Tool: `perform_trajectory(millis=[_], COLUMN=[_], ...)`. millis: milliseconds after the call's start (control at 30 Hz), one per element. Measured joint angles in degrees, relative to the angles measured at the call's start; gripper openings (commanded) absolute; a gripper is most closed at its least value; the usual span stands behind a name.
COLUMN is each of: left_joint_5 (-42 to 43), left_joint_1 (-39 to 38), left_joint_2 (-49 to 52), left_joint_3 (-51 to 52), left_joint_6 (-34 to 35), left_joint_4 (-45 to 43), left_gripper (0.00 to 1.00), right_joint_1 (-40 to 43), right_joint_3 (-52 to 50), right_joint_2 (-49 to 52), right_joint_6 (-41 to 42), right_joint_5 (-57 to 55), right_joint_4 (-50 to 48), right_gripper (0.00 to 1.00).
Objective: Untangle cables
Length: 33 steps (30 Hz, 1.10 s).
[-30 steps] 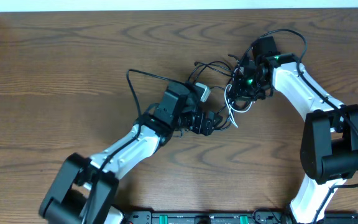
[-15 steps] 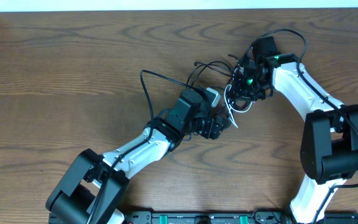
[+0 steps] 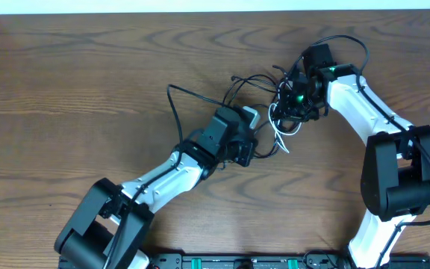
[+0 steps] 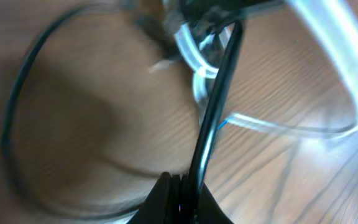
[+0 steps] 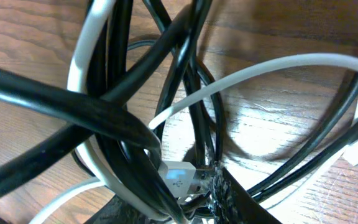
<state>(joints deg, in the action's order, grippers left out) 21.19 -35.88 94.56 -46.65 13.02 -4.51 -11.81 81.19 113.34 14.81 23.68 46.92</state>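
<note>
We read a USB mark on a silver plug (image 5: 180,178) beside our right gripper (image 3: 288,113), whose grip we cannot tell, while our left gripper (image 4: 179,194) pinches a thin black cable (image 4: 219,87).

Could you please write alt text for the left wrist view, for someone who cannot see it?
The left gripper is shut on a black cable that runs up from it into a blurred tangle. A white cable loops to the right, over a wooden table.

Cable tangle (image 3: 278,123) centre-right; bare table (image 3: 66,90) leftward
</note>
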Motion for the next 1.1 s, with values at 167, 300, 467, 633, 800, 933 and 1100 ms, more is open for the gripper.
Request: perform_trajectory(millis=[167,300,467,633,800,933,1100], left_joint_5=[-0.15,0.24,-1.97,-3.87,-4.79,-5.77,-7.85], left_joint_1=[5.44,9.33,14.47,19.98,22.32,24.2,28.37], left_joint_2=[-3.02,-9.66,-18.32,-22.67,-23.21,-23.19,-23.21], left_joint_3=[-4.61,-10.32,-18.14,-26.56,-30.58,-33.81,-38.91], left_joint_6=[0.31,0.24,0.22,0.04,-1.2,-1.64,-2.91], left_joint_4=[13.7,24.41,33.86,40.52,42.16,44.72,51.04], left_gripper=[0.07,0.07,0.07,0.07,0.07,0.07,0.07], right_joint_1=[-0.15,-0.15,-0.13,-0.13,-0.13,-0.13,-0.13], right_joint_3=[0.0,0.0,0.0,0.0,0.0,0.0,0.0], right_joint_2=[0.0,-0.04,-0.17,-0.17,-0.17,-0.17,-0.17], right_joint_6=[0.0,0.09,1.25,1.99,2.16,2.08,1.66], right_joint_5=[0.83,1.29,-0.87,-2.43,-3.17,-3.43,-3.48], right_joint_4=[0.04,-0.07,0.42,0.61,1.46,1.57,1.55], right_gripper=[0.27,0.28,0.28,0.28,0.27,0.27,0.29])
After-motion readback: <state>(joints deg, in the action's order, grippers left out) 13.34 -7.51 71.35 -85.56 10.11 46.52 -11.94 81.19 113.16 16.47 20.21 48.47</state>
